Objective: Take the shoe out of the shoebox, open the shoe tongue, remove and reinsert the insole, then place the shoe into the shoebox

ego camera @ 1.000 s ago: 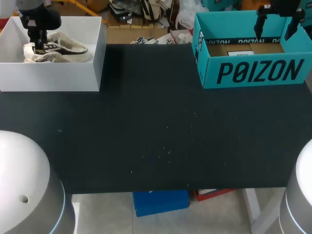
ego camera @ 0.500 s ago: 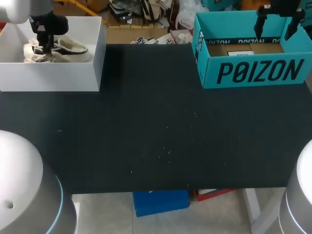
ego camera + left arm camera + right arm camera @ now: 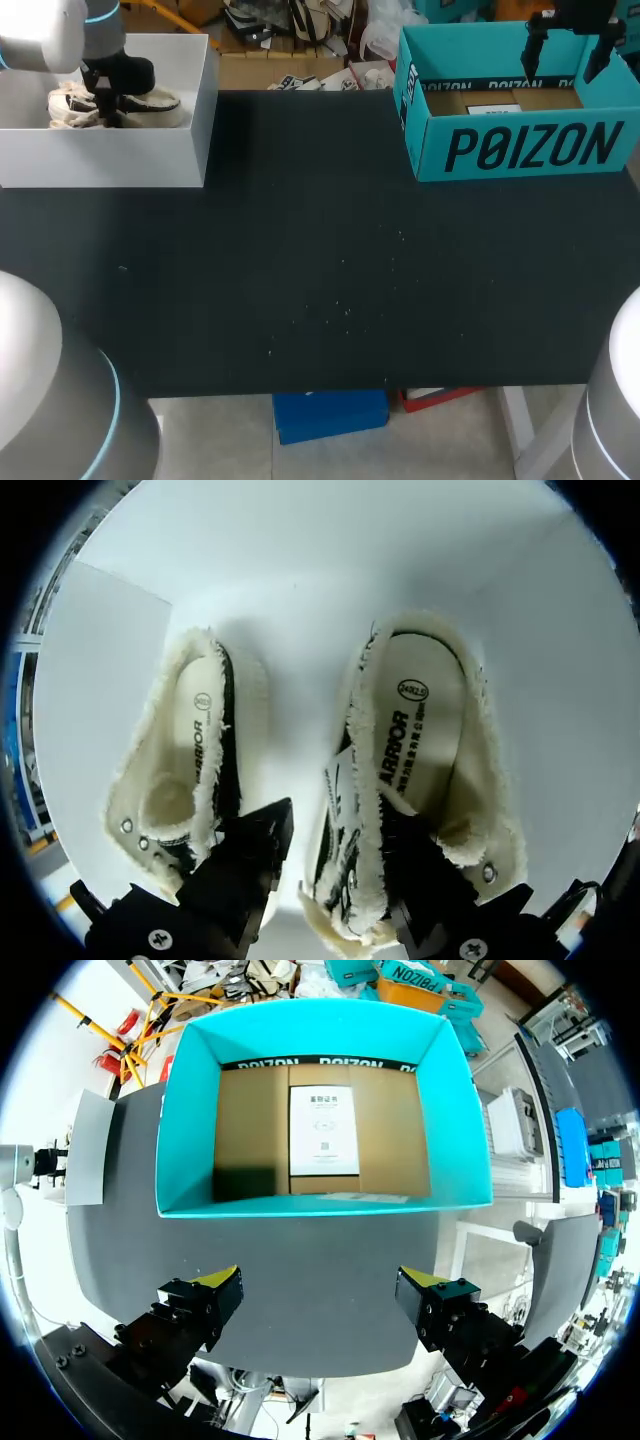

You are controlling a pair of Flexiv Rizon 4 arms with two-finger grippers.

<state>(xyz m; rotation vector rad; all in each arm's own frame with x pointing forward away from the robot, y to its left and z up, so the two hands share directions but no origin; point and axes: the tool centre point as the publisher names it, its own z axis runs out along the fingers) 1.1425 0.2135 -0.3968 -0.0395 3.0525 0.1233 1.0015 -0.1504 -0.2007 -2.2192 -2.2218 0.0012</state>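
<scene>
Two cream, fleece-lined shoes with dark trim lie side by side in a white shoebox (image 3: pixel 100 160) at the table's far left. My left gripper (image 3: pixel 107 104) is down inside that box. In the left wrist view it (image 3: pixel 340 870) straddles the inner side wall of one shoe (image 3: pixel 420 720). One finger sits inside the shoe and the other stands in the gap beside the second shoe (image 3: pixel 195 760). A sliver of white shows between that outer finger and the shoe, so the jaws stand open. My right gripper (image 3: pixel 567 50) hangs open above the teal shoebox (image 3: pixel 520 150).
The teal box (image 3: pixel 320 1205) at the far right holds only a brown cardboard floor with a white label (image 3: pixel 323 1130). The black tabletop (image 3: pixel 320 260) stretches between the two boxes.
My left arm has shifted right and down inside the white box, and its jaws have narrowed a little. The right arm has not moved.
</scene>
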